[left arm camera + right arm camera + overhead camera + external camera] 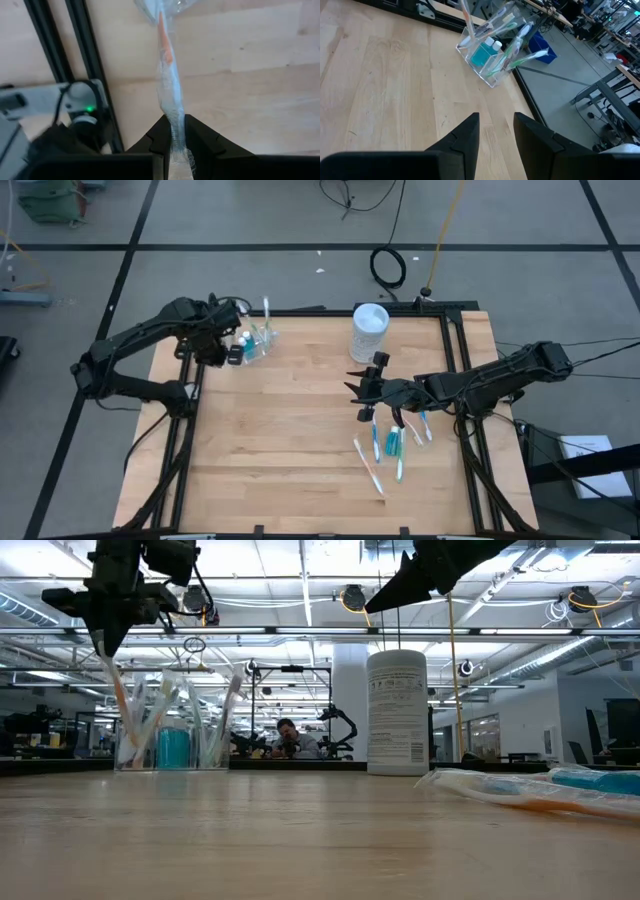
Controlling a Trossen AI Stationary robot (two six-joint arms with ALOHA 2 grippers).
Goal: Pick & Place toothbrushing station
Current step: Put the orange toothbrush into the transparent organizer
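On the high view, the left gripper (236, 350) sits at about ten o'clock on the wooden table (290, 440), just beside the clear cup (258, 340) near the table's far left corner. Its fingers (157, 142) are pinched narrow on a wrapped toothbrush (169, 95) with an orange handle, whose far end reaches into the cup. The low view shows the cup (172, 745) standing upright, holding several toothbrushes (228, 710) that lean outward and a blue bottle (173, 748).

At twelve o'clock a white cylindrical container (368, 332) stands upright, near the table's far edge.

At about two o'clock from the table's middle, the right gripper (356, 393) hangs above the wood with its fingers (465, 135) set apart and nothing between them. Just beside it, toward four o'clock, loose toothbrushes (372, 470) and blue bottles (393, 444) lie flat in a scattered cluster on the table. The right wrist view looks across bare wood to the cup (495, 50), well apart from this gripper.
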